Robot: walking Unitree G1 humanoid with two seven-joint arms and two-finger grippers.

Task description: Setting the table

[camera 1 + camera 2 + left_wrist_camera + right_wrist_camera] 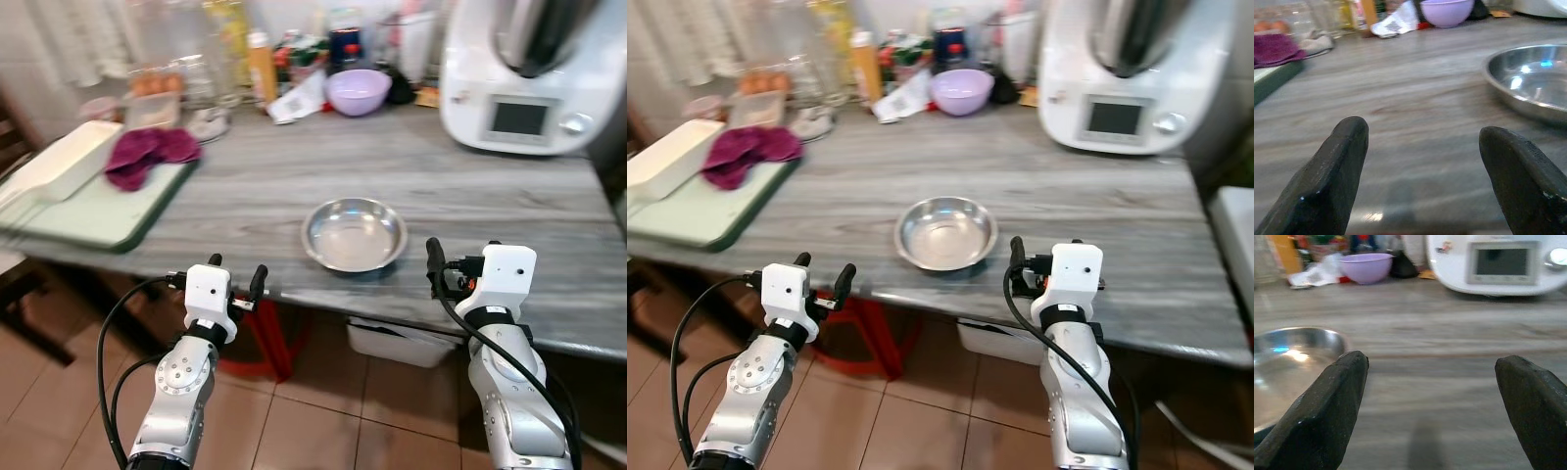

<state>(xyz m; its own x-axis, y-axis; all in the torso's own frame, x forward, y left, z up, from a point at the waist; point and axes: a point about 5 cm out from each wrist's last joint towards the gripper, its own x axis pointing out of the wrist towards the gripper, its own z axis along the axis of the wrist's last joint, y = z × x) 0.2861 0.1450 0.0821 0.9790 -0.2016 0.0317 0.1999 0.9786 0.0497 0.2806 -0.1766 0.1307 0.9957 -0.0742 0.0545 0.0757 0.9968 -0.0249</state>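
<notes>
An empty steel bowl (354,233) sits near the front edge of the grey wood-grain table (460,176). My left gripper (237,269) is open, just in front of the table edge and left of the bowl. In the left wrist view its fingers (1337,166) point across the tabletop with the bowl (1533,78) off to one side. My right gripper (462,251) is open at the table edge, right of the bowl. Its wrist view has the bowl (1288,362) beside one finger (1327,406). Both grippers hold nothing.
A large white kitchen machine (529,78) stands at the back right. A purple bowl (358,90), bottles and jars crowd the back. At the left, a green board (98,211) carries a white container (64,162) and a purple cloth (147,152). A red stool (269,338) stands under the table.
</notes>
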